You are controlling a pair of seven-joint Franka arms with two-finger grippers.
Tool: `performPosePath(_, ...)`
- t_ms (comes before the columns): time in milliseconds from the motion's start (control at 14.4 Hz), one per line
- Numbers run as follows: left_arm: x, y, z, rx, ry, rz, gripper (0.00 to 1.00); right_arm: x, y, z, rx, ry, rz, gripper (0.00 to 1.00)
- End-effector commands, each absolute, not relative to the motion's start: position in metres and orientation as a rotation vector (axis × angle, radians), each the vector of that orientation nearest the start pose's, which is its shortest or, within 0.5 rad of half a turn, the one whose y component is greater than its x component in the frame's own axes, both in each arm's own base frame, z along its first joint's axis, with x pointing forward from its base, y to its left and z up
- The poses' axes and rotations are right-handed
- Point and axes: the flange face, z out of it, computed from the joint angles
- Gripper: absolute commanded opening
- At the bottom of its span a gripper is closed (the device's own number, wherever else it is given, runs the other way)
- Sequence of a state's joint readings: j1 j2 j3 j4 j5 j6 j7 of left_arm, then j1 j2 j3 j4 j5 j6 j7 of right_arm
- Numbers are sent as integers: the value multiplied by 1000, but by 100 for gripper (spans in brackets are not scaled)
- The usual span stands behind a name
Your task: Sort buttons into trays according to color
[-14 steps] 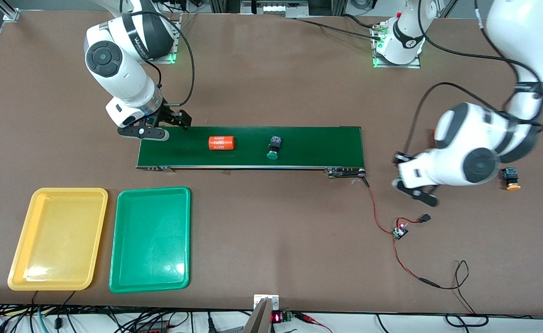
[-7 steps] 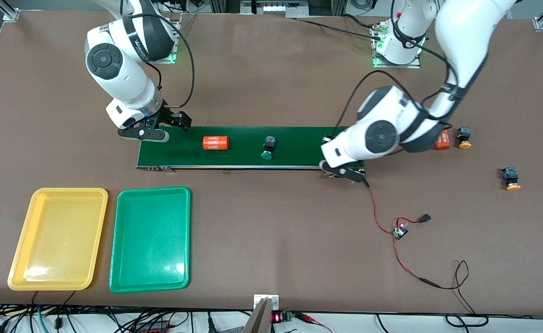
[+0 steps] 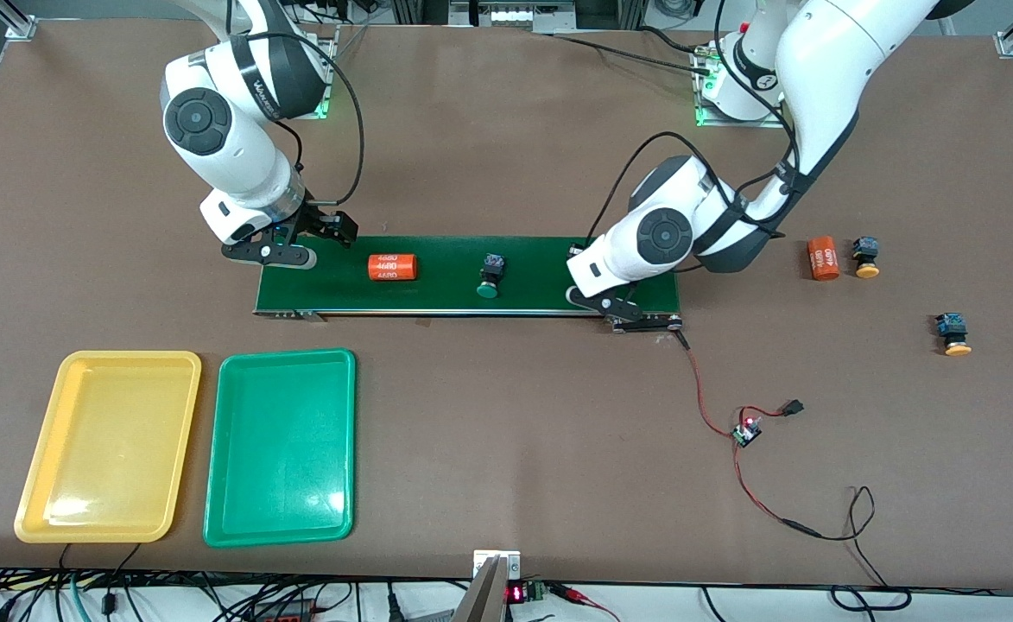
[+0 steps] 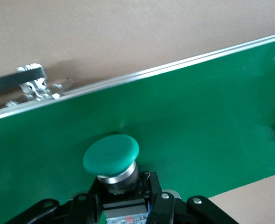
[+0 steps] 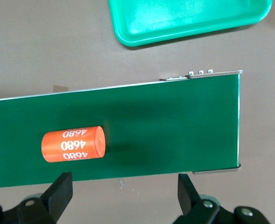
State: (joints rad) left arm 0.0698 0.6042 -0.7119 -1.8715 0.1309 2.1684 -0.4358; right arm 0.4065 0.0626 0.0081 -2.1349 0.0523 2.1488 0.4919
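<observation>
My left gripper (image 4: 123, 198) is shut on a green button (image 4: 111, 153), with its cap over the dark-green belt (image 4: 198, 107). In the front view this gripper (image 3: 606, 302) is low over the belt's end toward the left arm, and its button is hidden. A second green button (image 3: 489, 278) lies on the belt (image 3: 549, 263). Two yellow-orange buttons (image 3: 865, 257) (image 3: 953, 334) lie on the table toward the left arm's end. My right gripper (image 3: 277, 250) is open and empty over the belt's end toward the right arm (image 5: 124, 193). The yellow tray (image 3: 109, 518) and green tray (image 3: 281, 527) are empty.
An orange cylinder (image 3: 392, 267) with white print lies on the belt, close to my right gripper, and also shows in the right wrist view (image 5: 73, 144). Another orange cylinder (image 3: 824, 258) lies beside a yellow-orange button. A small circuit board (image 3: 745, 432) with red wires lies nearer the front camera.
My left arm has swung from the table at its own end to over the belt's end. The cylinder and green button on the belt have moved toward the right arm's end.
</observation>
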Motion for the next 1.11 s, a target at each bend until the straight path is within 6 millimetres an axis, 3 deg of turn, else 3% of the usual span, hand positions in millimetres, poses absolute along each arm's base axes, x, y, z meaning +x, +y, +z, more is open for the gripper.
performPosePath(0, 507, -356, 256, -3265, 351, 449, 100, 518, 234, 377, -3127, 164, 64, 100)
performPosePath(139, 516, -341, 271, -3255, 315, 429, 100, 520, 234, 377, -3131, 161, 58, 100)
performPosePath(347, 544, -282, 309, -3213, 183, 392, 100, 533, 218, 386, -3151, 161, 9, 100)
performPosePath(485, 562, -229, 327, -3151, 54, 397, 100, 538, 214, 392, -3146, 186, -7, 100)
performPosePath(624, 576, -170, 323, -3080, -94, 444, 100, 539, 207, 390, -3148, 216, 6, 100)
performPosePath(693, 585, -128, 315, -3053, -176, 463, 100, 539, 206, 390, -3146, 222, 7, 100)
performPosePath(832, 591, -61, 305, -3034, -132, 517, 100, 539, 207, 392, -3137, 273, 3, 100)
performPosePath(902, 592, -7, 297, -3036, -38, 558, 100, 536, 213, 390, -3138, 294, 11, 100)
performPosePath(1040, 578, 39, 290, -2998, -58, 701, 100, 527, 224, 386, -3143, 260, 28, 100)
